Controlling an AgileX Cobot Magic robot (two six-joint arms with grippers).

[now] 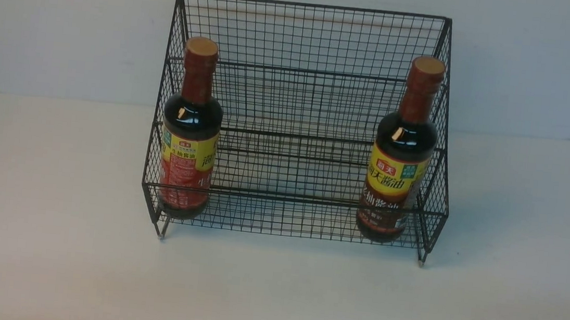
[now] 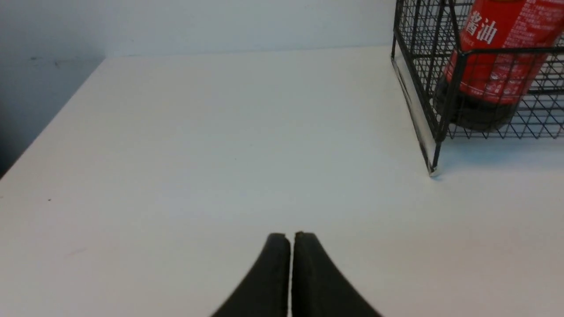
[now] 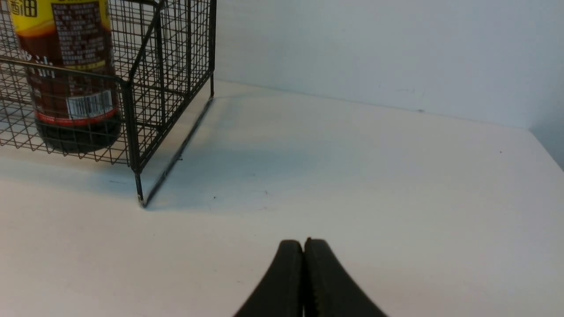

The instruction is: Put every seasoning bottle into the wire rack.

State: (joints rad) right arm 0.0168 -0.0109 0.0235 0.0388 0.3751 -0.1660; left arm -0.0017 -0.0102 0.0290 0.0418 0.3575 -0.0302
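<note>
In the front view, the wire rack [image 1: 301,125] is seen at the centre of the frame, standing on the white table [image 1: 47,241]. Two seasoning bottles are held upright on its lowest, front shelf: the left bottle [image 1: 191,130] at the left end, the right bottle [image 1: 402,153] at the right end, well apart. No gripper is shown here.

In the left wrist view, the left gripper [image 2: 291,240] is seen at the bottom centre, its black fingers pressed together with nothing between them. A corner of the rack [image 2: 440,110] with the bottle's red label [image 2: 498,53] occupies the upper right.

In the right wrist view, the right gripper [image 3: 304,246] is likewise closed and empty at the bottom centre. The rack's corner [image 3: 132,119] and the other bottle [image 3: 72,88] are seen at the upper left.
</note>
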